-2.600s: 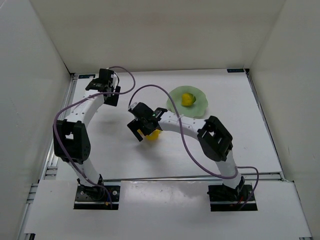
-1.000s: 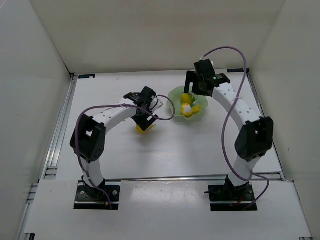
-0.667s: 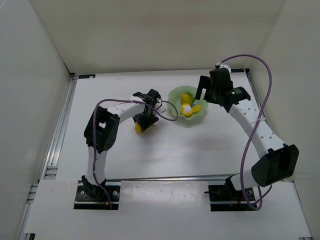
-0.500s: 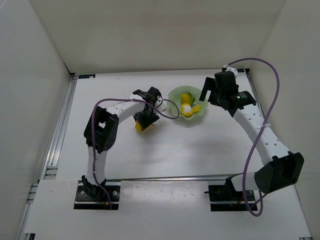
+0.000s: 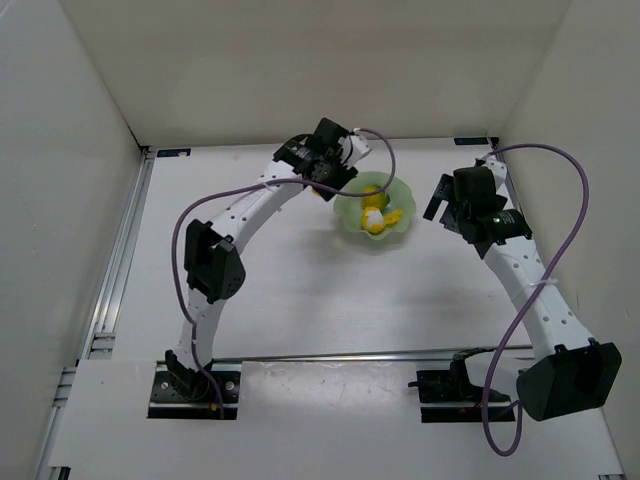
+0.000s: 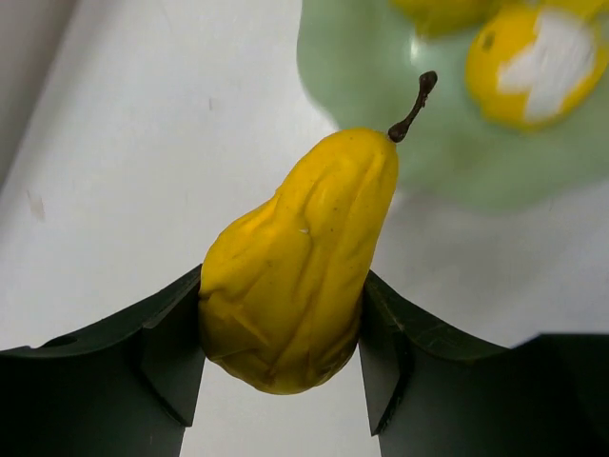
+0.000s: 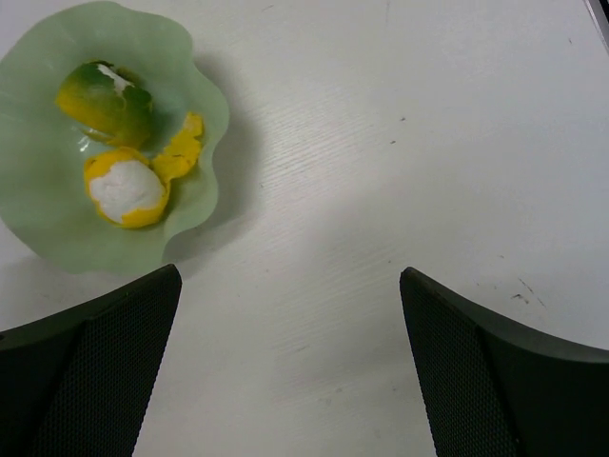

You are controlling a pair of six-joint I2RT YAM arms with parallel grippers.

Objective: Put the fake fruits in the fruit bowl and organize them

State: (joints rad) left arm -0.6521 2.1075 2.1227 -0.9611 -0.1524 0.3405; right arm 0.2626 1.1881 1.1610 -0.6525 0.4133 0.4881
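— Left tool (image 6: 281, 357) clamps the yellow pear (image 6: 295, 257), just short of the fruit bowl (image 6: 447, 167). The right tool (image 7: 290, 286) gapes empty beside the bowl.
— Last fruit going in, then?
— I'd judge so. Next, carry it over the rim and release beside the green fruit (image 7: 107, 98) and the white-patched fruit (image 7: 124, 190).

The pear (image 6: 295, 267) is yellow with a brown stem. The bowl (image 7: 57, 238) is pale, translucent mint green. The green fruit (image 7: 107, 100) is yellow-green; the orange fruit (image 7: 126, 190) is yellow-orange with a white patch. The table (image 7: 381, 143) is white. The arms (image 5: 250, 200) are white with black joints, and the cables (image 5: 584, 205) are purple.
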